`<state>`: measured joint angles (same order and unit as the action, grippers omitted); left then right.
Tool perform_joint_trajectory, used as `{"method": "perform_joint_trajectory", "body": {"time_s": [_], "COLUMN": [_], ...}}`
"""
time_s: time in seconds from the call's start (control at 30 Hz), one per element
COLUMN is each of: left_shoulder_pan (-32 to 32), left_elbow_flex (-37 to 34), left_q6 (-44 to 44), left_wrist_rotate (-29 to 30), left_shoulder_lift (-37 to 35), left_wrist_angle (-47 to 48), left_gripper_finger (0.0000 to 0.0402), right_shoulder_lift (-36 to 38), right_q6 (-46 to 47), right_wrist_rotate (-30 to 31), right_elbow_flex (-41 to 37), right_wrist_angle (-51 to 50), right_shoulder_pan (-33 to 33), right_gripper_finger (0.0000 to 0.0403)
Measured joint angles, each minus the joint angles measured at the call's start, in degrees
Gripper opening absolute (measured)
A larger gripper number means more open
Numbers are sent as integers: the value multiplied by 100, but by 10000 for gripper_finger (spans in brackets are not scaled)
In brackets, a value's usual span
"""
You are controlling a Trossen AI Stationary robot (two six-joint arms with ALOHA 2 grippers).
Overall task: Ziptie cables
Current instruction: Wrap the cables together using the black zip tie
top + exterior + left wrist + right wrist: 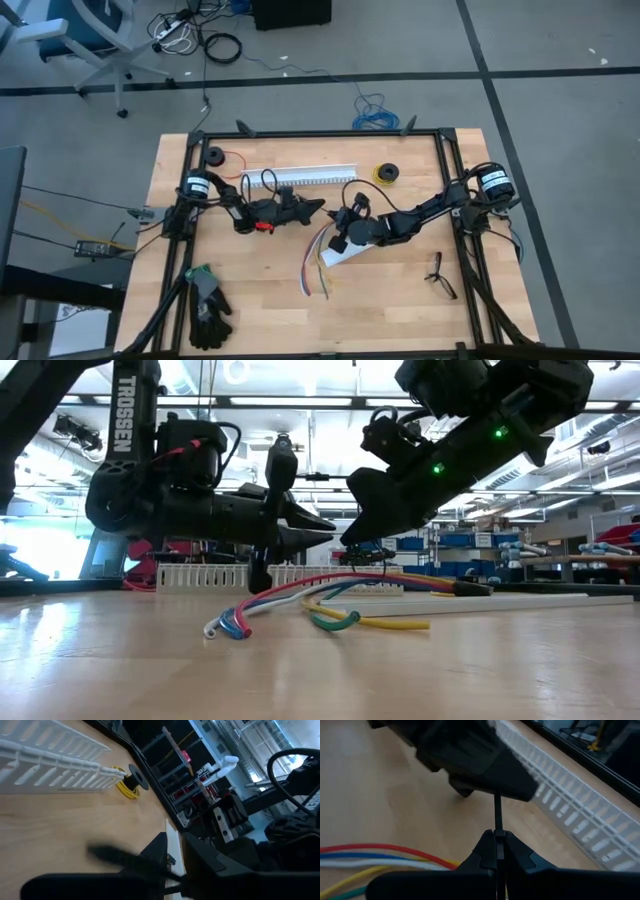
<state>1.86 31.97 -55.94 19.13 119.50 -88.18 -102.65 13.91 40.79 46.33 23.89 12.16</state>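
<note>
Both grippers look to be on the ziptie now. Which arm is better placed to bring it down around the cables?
Probably the right. The right gripper is shut on the ziptie and sits directly above the cables, whose bundled end lies under it. The left gripper is closing on the strip's other end, farther from the wires.

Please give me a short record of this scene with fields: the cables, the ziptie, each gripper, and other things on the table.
cables: cables lie loose on the table
ziptie: ziptie between both grippers
right gripper: right gripper shut on the ziptie, above the cables
left gripper: left gripper closing on the ziptie's other end
other: white slotted channel, yellow wire spool, black gloves
</note>
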Motion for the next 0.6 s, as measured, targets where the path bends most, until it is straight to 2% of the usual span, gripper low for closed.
{"method": "perform_joint_trajectory", "body": {"time_s": [0.2, 0.4, 0.6], "left_shoulder_pan": [1, 1, 7], "left_elbow_flex": [-2, -2, -4], "left_q6": [0, 2, 476], "left_wrist_rotate": [-39, -39, -219], "left_shoulder_lift": [-7, -9, -9], "left_wrist_angle": [-15, -21, -63], "left_gripper_finger": [31, 19, 6], "right_shoulder_lift": [-7, -7, -7], "right_q6": [370, 389, 390], "right_wrist_rotate": [204, 201, 53], "right_elbow_flex": [0, 0, 0], "right_wrist_angle": [-227, -227, -298], "right_shoulder_pan": [-24, -60, -85], "right_gripper_finger": [4, 3, 6]}}
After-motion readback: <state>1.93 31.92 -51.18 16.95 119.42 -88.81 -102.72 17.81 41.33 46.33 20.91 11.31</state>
